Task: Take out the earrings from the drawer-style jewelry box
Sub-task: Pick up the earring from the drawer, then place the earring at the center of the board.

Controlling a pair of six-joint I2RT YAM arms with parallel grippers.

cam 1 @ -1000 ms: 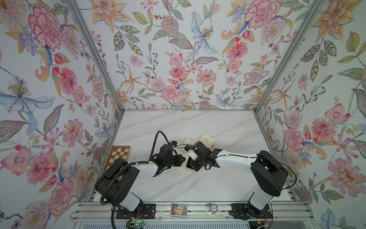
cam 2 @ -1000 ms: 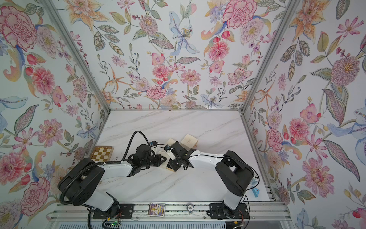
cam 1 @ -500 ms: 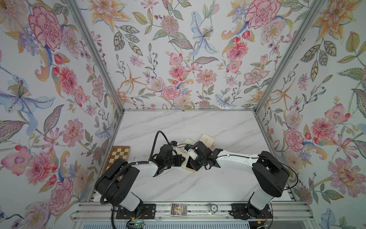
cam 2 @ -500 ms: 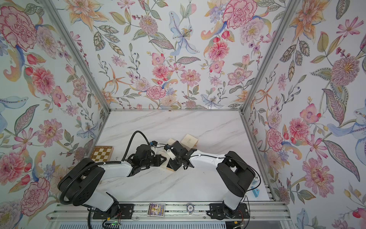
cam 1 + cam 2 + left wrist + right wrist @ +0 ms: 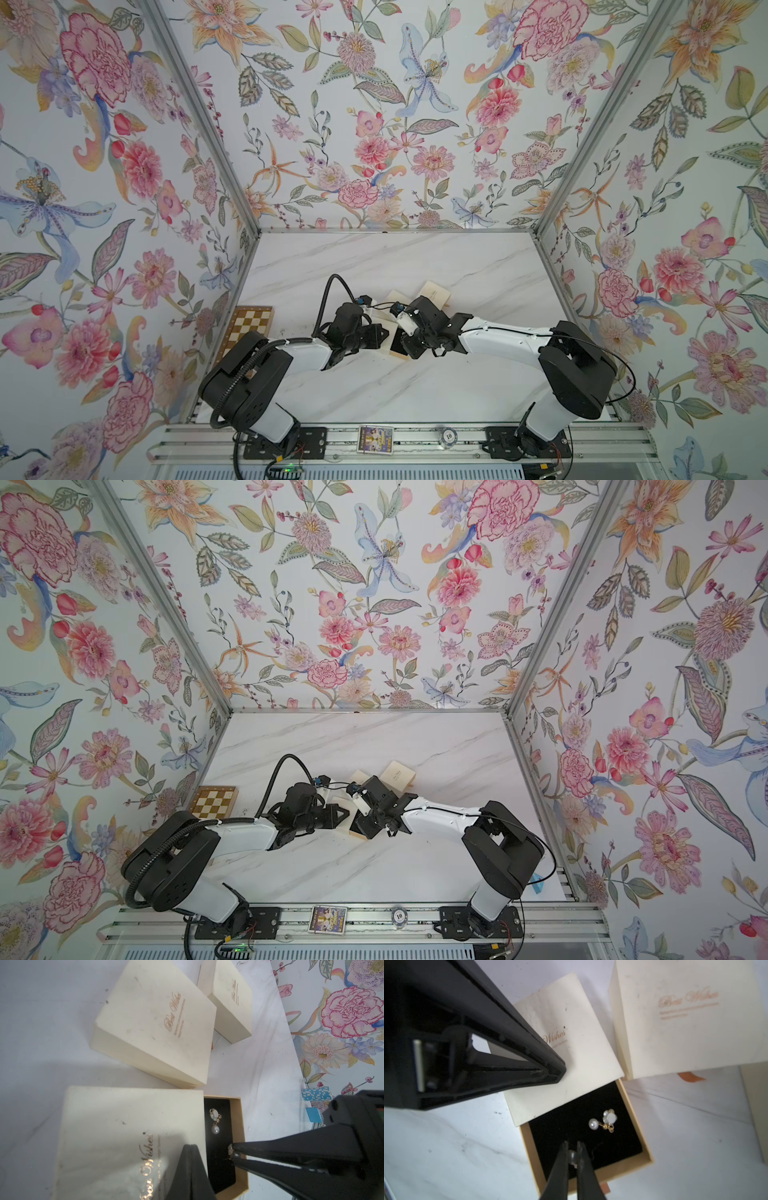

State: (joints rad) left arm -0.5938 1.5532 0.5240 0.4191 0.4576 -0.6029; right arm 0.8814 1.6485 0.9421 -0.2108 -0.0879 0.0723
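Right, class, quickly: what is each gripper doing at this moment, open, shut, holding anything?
Left gripper: shut, empty, tip on the cream sleeve.
Right gripper: shut on an earring in the drawer.

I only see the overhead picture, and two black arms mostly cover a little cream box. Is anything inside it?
Observer: Yes. The right wrist view shows its drawer pulled out, one earring lying on the black lining.
Operator: Is the right arm holding something?
Observer: The right tool is shut on a second earring, a pearl-like bead.
Operator: And the left?
Observer: The left tool is shut, its tip resting on the cream sleeve.
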